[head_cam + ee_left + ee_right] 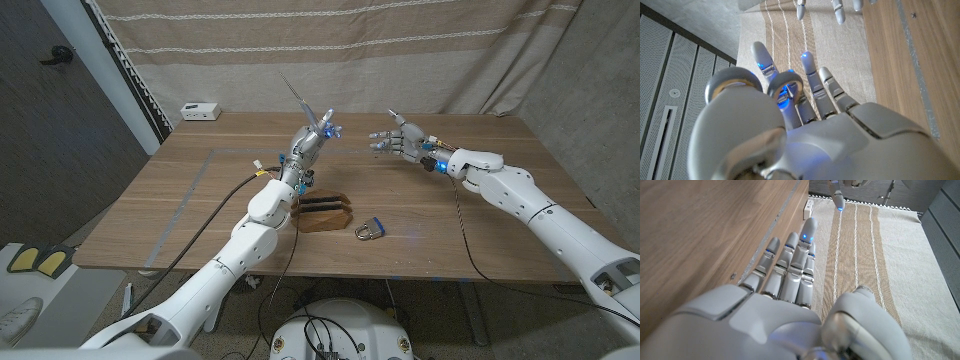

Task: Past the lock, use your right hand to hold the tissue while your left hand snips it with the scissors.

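While the left robot hand [312,140] raises scissors [296,96], the right robot hand [402,141] (fingers apart) hovers.

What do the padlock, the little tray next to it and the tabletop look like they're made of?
The silver padlock with a blue part looks like shiny metal, going by its glint; the blue part may be plastic. The dark brown block-shaped tray looks like stained wood, though lacquered plastic is possible. The brown table shows matte wood grain, solid or veneer.

no readable text, labels or numbers anywhere
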Tool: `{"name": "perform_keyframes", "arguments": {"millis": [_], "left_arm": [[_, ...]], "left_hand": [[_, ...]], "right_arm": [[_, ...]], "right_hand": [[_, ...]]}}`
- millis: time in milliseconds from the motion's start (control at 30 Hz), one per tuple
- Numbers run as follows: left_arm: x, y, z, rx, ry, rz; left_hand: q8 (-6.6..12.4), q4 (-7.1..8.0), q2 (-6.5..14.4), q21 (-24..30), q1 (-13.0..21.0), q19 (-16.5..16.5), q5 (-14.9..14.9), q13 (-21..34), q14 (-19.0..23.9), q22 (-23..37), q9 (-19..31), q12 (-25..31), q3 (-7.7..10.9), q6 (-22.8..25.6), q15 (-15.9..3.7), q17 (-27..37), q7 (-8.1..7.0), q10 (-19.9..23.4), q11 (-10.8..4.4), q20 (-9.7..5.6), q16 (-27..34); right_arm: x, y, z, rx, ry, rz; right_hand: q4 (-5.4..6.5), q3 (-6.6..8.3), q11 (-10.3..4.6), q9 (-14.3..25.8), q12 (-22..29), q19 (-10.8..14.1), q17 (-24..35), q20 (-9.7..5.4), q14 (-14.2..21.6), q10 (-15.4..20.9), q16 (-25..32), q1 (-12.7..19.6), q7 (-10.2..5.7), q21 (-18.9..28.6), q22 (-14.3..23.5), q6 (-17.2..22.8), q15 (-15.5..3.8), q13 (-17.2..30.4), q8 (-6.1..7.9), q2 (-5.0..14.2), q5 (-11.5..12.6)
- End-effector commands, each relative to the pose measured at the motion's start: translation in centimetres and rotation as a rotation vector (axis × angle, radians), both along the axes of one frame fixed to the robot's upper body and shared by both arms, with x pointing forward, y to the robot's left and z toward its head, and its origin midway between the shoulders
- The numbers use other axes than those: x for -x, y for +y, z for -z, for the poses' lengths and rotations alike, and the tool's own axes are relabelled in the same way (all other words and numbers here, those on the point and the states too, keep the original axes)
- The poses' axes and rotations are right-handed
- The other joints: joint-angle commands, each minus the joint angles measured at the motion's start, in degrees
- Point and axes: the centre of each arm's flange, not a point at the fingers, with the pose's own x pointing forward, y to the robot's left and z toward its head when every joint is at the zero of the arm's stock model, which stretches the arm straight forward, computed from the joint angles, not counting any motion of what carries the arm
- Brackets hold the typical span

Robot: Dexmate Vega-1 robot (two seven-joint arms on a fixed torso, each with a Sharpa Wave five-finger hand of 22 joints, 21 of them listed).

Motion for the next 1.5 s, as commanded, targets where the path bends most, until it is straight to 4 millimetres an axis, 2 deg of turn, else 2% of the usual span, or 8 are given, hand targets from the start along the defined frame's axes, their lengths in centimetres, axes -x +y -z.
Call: {"name": "perform_keyframes", "arguments": {"millis": [33, 167, 467, 600, 767, 933, 1067, 1500], "left_arm": [[0.1, -0.1, 0.5, 0.102, 0.046, -0.058], [0.1, 0.0, 0.7, 0.117, 0.059, -0.072], [0.2, 0.4, 0.3, 0.111, 0.058, -0.098], [0.4, 0.5, -0.1, 0.091, 0.051, -0.100], [0.7, 0.7, -0.9, 0.059, 0.038, -0.106], [0.7, 1.4, -1.4, 0.006, 0.045, -0.103], [0.8, 1.8, -2.0, -0.047, 0.050, -0.103], [1.5, 2.7, -3.6, -0.155, 0.041, -0.083]], "left_hand": [[4.79, 1.20, -0.75, 1.44, 0.24, 2.59, 0.31, 0.25, 1.74, 0.50, -0.30, 13.90, -1.47, 2.59, -8.31, -0.01, 2.22, 4.83, -2.20, -1.69, 6.21], [9.29, 2.17, -1.85, 3.02, -0.37, 5.41, 0.71, 0.23, 4.05, 1.10, -0.36, 16.57, -1.61, 2.88, -8.25, 0.08, 3.59, 5.94, -2.20, -2.45, 10.71], [13.42, 3.73, -4.54, 4.03, -2.99, 6.62, 0.99, 0.32, 5.66, 1.74, -2.01, 16.86, -2.18, 2.54, -8.08, 0.16, 5.16, 8.73, -2.29, -2.59, 15.74], [15.83, 4.73, -7.29, 4.07, -6.63, 7.77, 0.23, 0.32, 5.73, 1.17, -3.89, 16.76, -2.64, 2.56, -7.93, 0.11, 6.35, 9.60, -2.15, -2.93, 19.05], [17.97, 5.32, -8.27, 3.36, -12.03, 8.52, -1.41, 0.33, 3.68, 0.04, -4.28, 16.62, -3.00, 1.22, -7.61, 0.04, 8.02, 8.17, -1.72, -2.44, 22.03], [17.97, 5.47, -8.37, 2.42, -16.24, 8.54, -2.95, 0.33, 1.11, -0.95, -3.65, 16.51, -3.09, -0.54, -7.50, -0.05, 9.17, 5.18, -1.00, -0.82, 23.62], [18.69, 5.87, -8.38, 1.25, -22.31, 8.42, -5.10, 0.37, -1.95, -1.75, -1.64, 16.71, -3.11, -1.73, -7.44, -0.14, 11.02, 2.17, 0.61, 0.23, 25.48], [18.33, 5.52, -8.31, -0.83, -32.17, 6.68, -9.09, 0.32, -6.94, -1.62, 1.60, 16.56, -3.01, -5.84, -4.31, -7.00, 12.56, -4.26, 2.87, 2.21, 20.61]], "right_arm": [[0.4, -0.3, -0.1, 0.000, -0.006, 0.009], [0.4, -0.3, -0.2, 0.001, -0.008, 0.009], [0.5, -0.3, -0.6, 0.008, -0.012, 0.013], [0.4, -0.3, -0.7, 0.012, -0.015, 0.013], [0.3, -0.3, -1.0, 0.003, -0.018, 0.009], [0.1, -0.2, -1.4, 0.000, -0.030, 0.007], [0.0, -0.1, -1.9, 0.005, -0.045, 0.001], [-0.2, -0.2, -2.6, -0.007, -0.069, -0.006]], "right_hand": [[-0.04, -0.66, -0.40, 0.05, -0.53, 0.19, -0.09, 0.40, -0.16, -0.56, -0.26, -0.38, 0.02, -0.16, 0.25, -0.41, -1.65, -0.04, 0.18, 0.02, 0.38], [-0.07, -0.71, -0.41, 0.05, -0.68, 0.17, -0.11, 0.45, -0.47, -0.64, -0.40, -0.42, 0.07, -0.28, 0.25, -0.48, -1.60, -0.18, 0.18, 0.00, 0.40], [-0.09, -0.84, -0.36, 0.05, -1.01, 0.17, -0.15, 0.64, -0.60, -0.80, -0.49, -0.56, 0.12, -0.53, 0.25, -0.65, -1.49, -0.47, 0.16, -0.08, 0.43], [-0.10, -0.90, -0.44, 0.05, -1.13, 0.09, -0.17, 0.73, -0.72, -0.86, -0.55, -0.63, 0.14, -0.65, 0.26, -0.70, -1.39, -0.57, 0.16, -0.12, 0.45], [-0.09, -0.97, -0.29, 0.05, -1.29, 0.07, -0.19, 0.95, -0.78, -0.94, -0.59, -0.72, 0.16, -0.78, 0.26, -1.00, -1.37, -0.70, 0.07, -0.15, 0.46], [-0.09, -1.04, -0.31, 0.05, -1.40, 0.05, -0.21, 1.05, -0.85, -0.92, -0.64, -0.82, 0.24, -0.90, 0.26, -1.22, -1.24, -0.81, 0.01, -0.19, 0.48], [-0.08, -1.12, -0.32, 0.05, -1.54, -0.15, -0.23, 1.35, -0.97, -0.95, -0.70, -0.93, 0.26, -1.10, 0.25, -1.61, -1.18, -0.92, -0.10, -0.23, 0.49], [-0.02, -1.42, -0.29, 0.05, -2.13, -0.25, -0.31, 1.86, -1.52, -1.70, -0.99, -1.35, 0.08, -1.57, 0.25, -2.78, -0.72, -1.03, -0.36, -0.39, 0.55]]}}
